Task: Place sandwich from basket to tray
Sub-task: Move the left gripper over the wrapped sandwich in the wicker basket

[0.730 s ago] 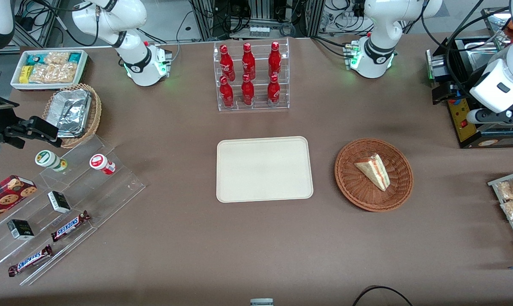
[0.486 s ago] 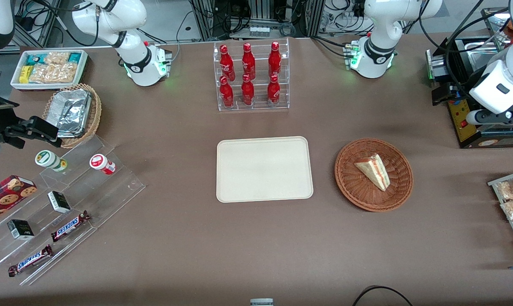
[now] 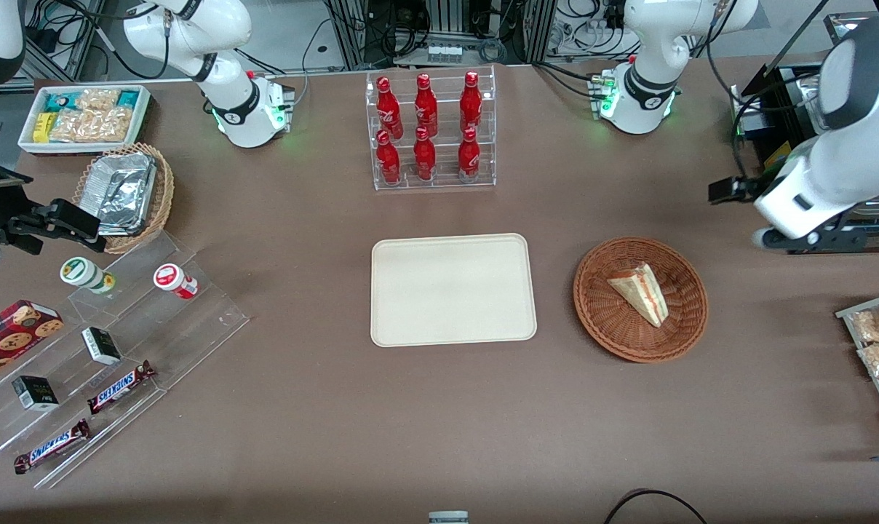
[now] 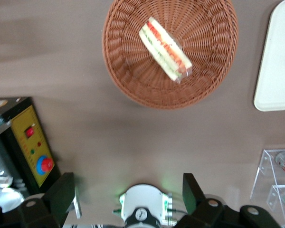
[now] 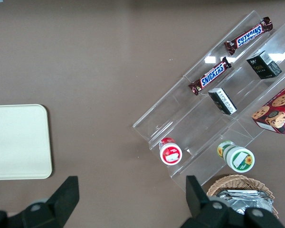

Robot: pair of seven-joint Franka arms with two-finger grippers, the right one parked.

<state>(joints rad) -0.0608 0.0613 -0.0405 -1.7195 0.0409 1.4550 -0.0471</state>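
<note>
The sandwich [image 3: 639,291] [image 4: 165,49], a pale wedge with red and green filling, lies in the round reddish-brown basket [image 3: 607,327] [image 4: 128,76]. The cream tray [image 3: 450,291] [image 4: 278,66] [image 5: 19,142] lies flat beside the basket, toward the parked arm's end, with nothing on it. My left gripper [image 3: 810,236] [image 4: 127,192] hangs high above the table, out toward the working arm's end and a little farther from the front camera than the basket. It is open, its fingers [image 4: 61,194] wide apart, with nothing between them.
A clear rack of red bottles [image 3: 431,131] stands farther from the front camera than the tray. A black and yellow control box [image 4: 33,147] and a rack of snack packets [image 3: 876,342] sit at the working arm's end. The arm's base [image 3: 639,98] is at the table's back edge.
The left arm has swung in from the table's end toward the basket, and its wrist has turned. The sandwich, basket and tray have not moved.
</note>
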